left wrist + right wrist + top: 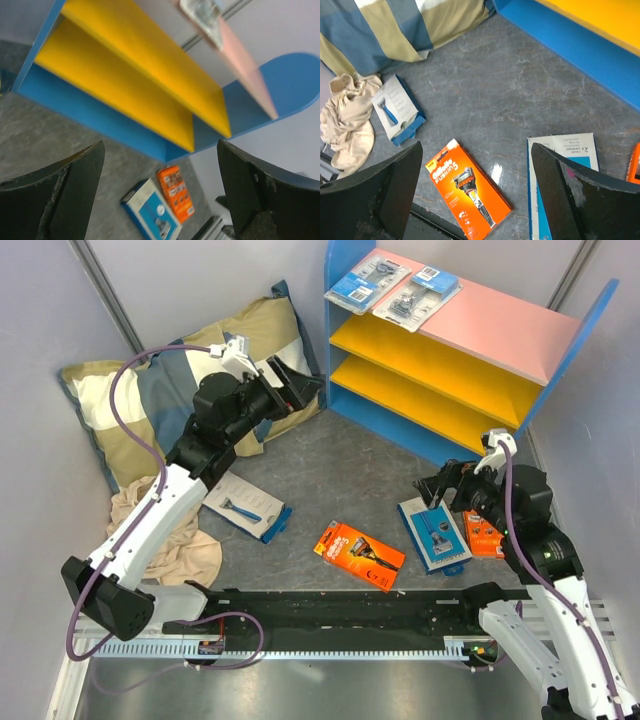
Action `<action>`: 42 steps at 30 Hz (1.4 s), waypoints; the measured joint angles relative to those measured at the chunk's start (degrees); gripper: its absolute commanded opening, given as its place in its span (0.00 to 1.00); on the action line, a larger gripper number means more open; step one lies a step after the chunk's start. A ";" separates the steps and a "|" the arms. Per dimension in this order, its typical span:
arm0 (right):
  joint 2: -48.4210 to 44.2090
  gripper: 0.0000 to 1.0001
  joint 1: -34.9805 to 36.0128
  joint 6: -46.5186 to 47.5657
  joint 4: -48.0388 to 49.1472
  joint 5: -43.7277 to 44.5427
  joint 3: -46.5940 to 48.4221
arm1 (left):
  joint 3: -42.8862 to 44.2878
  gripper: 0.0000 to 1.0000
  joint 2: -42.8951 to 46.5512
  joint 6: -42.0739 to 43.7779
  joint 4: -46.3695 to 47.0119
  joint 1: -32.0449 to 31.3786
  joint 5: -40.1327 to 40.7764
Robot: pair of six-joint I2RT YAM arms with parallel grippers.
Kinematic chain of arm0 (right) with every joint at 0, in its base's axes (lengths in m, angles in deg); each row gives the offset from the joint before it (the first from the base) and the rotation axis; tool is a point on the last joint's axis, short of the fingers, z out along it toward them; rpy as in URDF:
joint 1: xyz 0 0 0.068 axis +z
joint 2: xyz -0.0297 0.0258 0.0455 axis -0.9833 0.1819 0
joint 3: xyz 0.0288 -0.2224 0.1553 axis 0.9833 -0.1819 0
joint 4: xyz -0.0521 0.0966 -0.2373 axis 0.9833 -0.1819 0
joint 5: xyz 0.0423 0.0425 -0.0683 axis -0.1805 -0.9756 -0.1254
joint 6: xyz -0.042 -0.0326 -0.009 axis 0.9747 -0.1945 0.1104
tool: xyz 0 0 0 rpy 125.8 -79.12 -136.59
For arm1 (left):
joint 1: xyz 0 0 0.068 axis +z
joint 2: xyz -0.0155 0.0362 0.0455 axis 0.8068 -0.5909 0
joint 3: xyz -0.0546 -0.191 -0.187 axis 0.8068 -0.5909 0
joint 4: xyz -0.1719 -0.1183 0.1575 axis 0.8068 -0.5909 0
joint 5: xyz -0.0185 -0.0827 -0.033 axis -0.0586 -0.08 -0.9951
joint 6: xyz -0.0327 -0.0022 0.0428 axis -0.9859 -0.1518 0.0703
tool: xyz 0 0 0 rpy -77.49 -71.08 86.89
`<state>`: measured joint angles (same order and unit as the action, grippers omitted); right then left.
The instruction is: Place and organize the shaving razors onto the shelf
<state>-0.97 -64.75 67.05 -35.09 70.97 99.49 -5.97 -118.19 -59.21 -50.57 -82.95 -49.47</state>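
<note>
My left gripper (300,390) and right gripper (440,485) are gaping wide, holding nothing. Two clear-blister razor packs (365,282) are sitting on the far blue-sided shelf (345,330), on its pink top; four cardboard razor boxes (360,555) are lying on the grey surface (330,470).

A blue-card blister pack (362,280) and a paler blister pack (417,295) lay side by side on the pink top board of the slanted shelf (500,332). Flat before it lay an orange box (359,554), a left blue-white box (246,505), a right blue-white box (434,534) and, seemingly, a smaller orange pack (484,535).
</note>
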 measured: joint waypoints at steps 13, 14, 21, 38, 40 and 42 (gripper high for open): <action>5.81 0.98 0.00 1.60 -0.42 -2.12 -4.61 | -9.55 0.99 -1.29 5.20 -10.40 2.08 -11.17; 6.16 0.98 0.00 1.62 -0.35 -2.16 -5.05 | -10.88 0.99 -1.84 5.18 -10.40 1.97 -12.48; 7.52 0.98 0.00 1.20 1.55 -5.33 -8.61 | -22.82 0.99 -2.78 4.31 -10.99 -1.57 -17.07; 15.41 0.98 2.23 -5.09 15.32 -16.02 -21.59 | -44.94 0.99 6.19 -8.87 -6.19 -15.39 -19.26; 16.39 0.98 3.56 -5.68 16.70 -16.06 -22.23 | -46.62 0.99 6.03 -11.13 -4.83 -17.22 -18.86; 17.35 0.98 4.87 -6.03 17.73 -16.02 -22.75 | -47.41 0.99 5.31 -13.05 -3.43 -18.67 -18.25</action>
<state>16.39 -59.88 61.01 -17.36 54.95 76.73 -53.38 -112.88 -72.26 -54.00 -101.62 -67.72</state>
